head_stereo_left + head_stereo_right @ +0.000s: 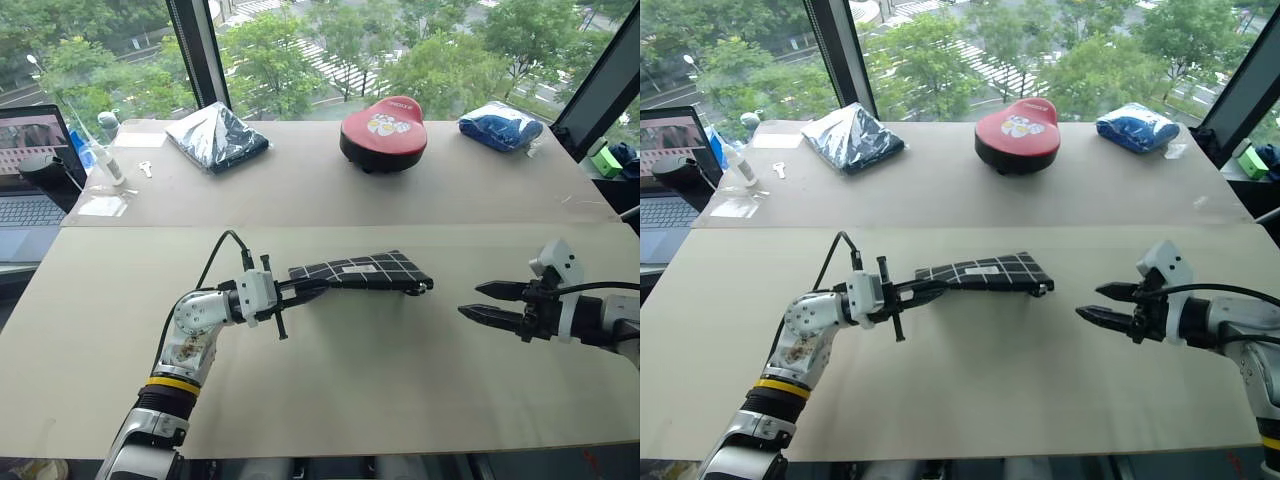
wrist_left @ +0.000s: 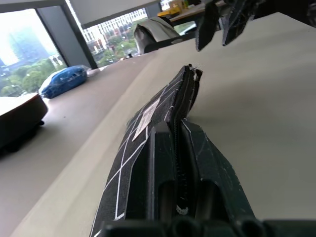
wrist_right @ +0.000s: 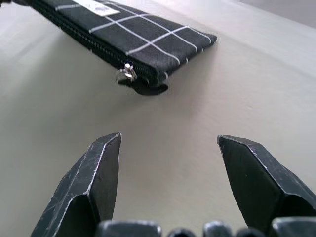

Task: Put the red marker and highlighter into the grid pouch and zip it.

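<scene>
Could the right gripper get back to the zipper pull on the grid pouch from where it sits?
Probably yes: the right gripper is open, facing the zipper pull at the grid pouch end, with bare table between.

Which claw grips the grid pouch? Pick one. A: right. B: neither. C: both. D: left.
D: the left claw is clamped on one end of the pouch, while the right claw hangs open, apart from the pouch's other end.
</scene>
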Robot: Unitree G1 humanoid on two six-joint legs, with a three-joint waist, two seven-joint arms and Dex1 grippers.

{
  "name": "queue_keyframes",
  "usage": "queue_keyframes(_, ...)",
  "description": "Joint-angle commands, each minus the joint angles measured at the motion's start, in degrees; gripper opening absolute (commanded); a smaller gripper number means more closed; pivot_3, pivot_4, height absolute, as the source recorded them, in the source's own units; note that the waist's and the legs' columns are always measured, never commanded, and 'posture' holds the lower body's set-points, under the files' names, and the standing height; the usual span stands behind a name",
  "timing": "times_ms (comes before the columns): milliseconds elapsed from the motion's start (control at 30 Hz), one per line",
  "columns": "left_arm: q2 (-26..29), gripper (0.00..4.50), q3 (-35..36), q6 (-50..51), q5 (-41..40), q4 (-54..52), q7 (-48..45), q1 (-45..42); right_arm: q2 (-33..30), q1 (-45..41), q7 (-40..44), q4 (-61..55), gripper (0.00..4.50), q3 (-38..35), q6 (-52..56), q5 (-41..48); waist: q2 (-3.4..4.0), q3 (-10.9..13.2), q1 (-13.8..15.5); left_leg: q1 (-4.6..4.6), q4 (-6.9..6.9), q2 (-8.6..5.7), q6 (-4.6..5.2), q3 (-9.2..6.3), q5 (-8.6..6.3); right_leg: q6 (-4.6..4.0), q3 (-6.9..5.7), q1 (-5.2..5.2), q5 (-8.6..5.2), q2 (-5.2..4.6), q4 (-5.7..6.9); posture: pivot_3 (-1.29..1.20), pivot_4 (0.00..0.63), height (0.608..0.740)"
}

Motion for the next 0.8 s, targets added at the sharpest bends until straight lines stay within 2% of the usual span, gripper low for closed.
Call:
queue_keyframes(33,-0.38,1.42,-0.37,-1.79,-1.73,1.08,-2.7,-1.76,0.99,-0.21,-1.09,-4.21,3.58,-2.08,0.4,3.22,0.0,0.0,0.07,0.0,0.0,0.0,0.0,0.0,0.0,0.0,0.0,0.0,0.0,0.0,-0.01,0.0,0.15,0.74)
queue_keyframes(267,0.77,3.93,1.34,-3.6,-0.62,4.18,-2.23,-1.9,0.84,0.19,-1.76,-4.7,3.58,-2.63,0.61,4.95,0.0,0.0,0.32,-0.01,0.06,-0.01,0.05,0.0,-0.03,0.03,-0.01,0.04,0.02,0.0,-0.04,0.0,0.15,0.74)
queue_keyframes(300,1.66,4.33,1.94,-0.26,-1.66,2.01,-1.59,-0.94,0.81,-0.13,-1.87,-4.52,3.58,-3.13,0.59,5.43,0.0,0.0,0.33,-0.02,0.07,-0.01,0.05,0.0,-0.03,0.04,-0.01,0.03,0.02,0.0,-0.04,0.0,0.15,0.74)
queue_keyframes(333,2.35,4.49,2.33,2.23,-2.52,0.39,-1.21,-0.24,0.8,-0.36,-1.99,-4.45,3.58,-3.48,0.63,5.82,0.0,0.0,0.32,-0.01,0.07,-0.01,0.05,0.0,-0.03,0.04,-0.01,0.04,0.02,-0.01,-0.04,0.0,0.15,0.74)
queue_keyframes(367,3.12,4.49,2.93,4.85,-3.55,-1.6,-0.63,0.59,0.85,-0.54,-2.06,-4.59,3.58,-3.92,0.64,6.37,0.0,0.0,0.29,-0.01,0.07,-0.01,0.05,-0.01,-0.03,0.04,0.0,0.03,0.02,0.0,-0.04,0.0,0.15,0.74)
queue_keyframes(433,8.15,4.49,7.16,26.9,-14.58,-11.57,4.49,4.88,1.66,-0.54,-1.43,-5.74,3.58,-6.18,-0.17,8.67,0.0,0.0,-0.01,-0.01,0.05,0.01,0.05,-0.01,-0.03,0.04,0.0,0.01,0.02,0.0,-0.02,0.0,0.15,0.74)
queue_keyframes(467,9.98,4.49,8.7,34.32,-18.12,-14.69,6.24,6.28,1.84,-0.29,-1.36,-6.43,3.58,-6.61,-0.61,9.08,0.0,0.0,-0.34,-0.06,0.05,0.03,0.04,0.0,-0.03,0.04,0.01,-0.05,0.02,0.03,-0.03,0.0,0.15,0.74)
queue_keyframes(567,16.55,4.49,15.84,50.29,-24.45,-18.94,12.42,11.36,1.77,2.7,-2.05,-5.66,3.58,-5.61,-2.41,5.86,0.0,0.0,-0.77,-0.01,0.03,0.24,-0.01,-0.04,-0.05,0.05,0.02,-0.03,0.01,0.14,0.04,0.0,0.15,0.74)
queue_keyframes(667,19.91,4.49,23.1,58.58,-28.08,-21.44,17.85,14.98,2.31,3.69,-2.31,-4.02,3.58,-6.23,-3.23,5.76,0.01,0.01,-0.72,0.1,0.03,0.27,-0.03,-0.03,-0.07,0.06,0.01,0.07,-0.01,0.22,0.0,0.0,0.15,0.74)
queue_keyframes(800,21.57,4.49,30.44,63.24,-30.83,-22.75,21.17,17.52,2.21,3.12,-2.84,-2.3,3.58,-6.73,-4.07,5.49,0.0,0.02,-0.38,0.17,0.05,0.24,-0.25,-0.03,0.06,0.06,0.01,0.12,-0.01,0.21,-0.02,0.0,0.15,0.74)
